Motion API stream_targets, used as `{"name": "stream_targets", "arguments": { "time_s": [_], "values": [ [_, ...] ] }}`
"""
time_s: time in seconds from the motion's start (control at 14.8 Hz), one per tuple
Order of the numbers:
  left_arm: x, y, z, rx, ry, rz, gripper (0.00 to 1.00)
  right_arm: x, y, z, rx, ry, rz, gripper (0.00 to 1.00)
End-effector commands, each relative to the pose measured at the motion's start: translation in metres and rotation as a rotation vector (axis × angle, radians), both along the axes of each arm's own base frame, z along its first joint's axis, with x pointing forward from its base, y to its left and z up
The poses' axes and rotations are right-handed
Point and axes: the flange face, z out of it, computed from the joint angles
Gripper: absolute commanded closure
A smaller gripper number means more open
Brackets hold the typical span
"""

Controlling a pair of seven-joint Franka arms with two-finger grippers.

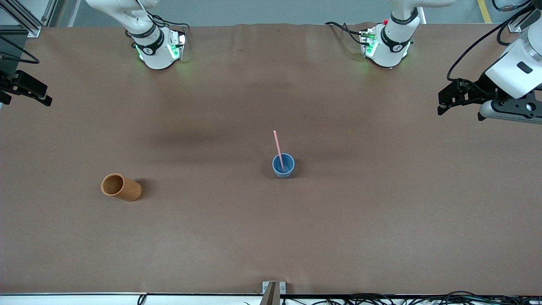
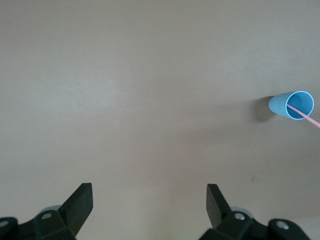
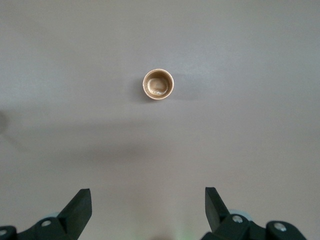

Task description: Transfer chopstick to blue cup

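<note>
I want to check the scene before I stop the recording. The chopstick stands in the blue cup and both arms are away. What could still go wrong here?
1. The chopstick leans on the rim of the blue cup and sticks far out of it; a knock could tip the small cup.
2. The left gripper and right gripper, both open, wait at the table's ends; a low sweep inward might strike the chopstick or the orange-brown cup.
</note>
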Motion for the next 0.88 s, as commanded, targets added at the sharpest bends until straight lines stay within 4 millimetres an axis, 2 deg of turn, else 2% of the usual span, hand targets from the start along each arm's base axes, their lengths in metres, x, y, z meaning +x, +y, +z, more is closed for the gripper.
{"name": "stream_targets", "arguments": {
  "time_s": [0.0,0.47,0.81],
  "values": [
    [0.0,0.001,0.003,-0.006,0.006,0.005,0.0,-0.008,0.008,0.0,0.009,0.005,0.058,0.0],
    [0.0,0.001,0.003,-0.006,0.006,0.004,0.0,-0.006,-0.004,0.0,0.031,-0.002,0.075,0.0],
    [0.0,0.0,0.003,-0.006,0.006,0.002,0.0,-0.004,-0.002,0.0,0.03,-0.012,0.084,0.0]
  ]
}}
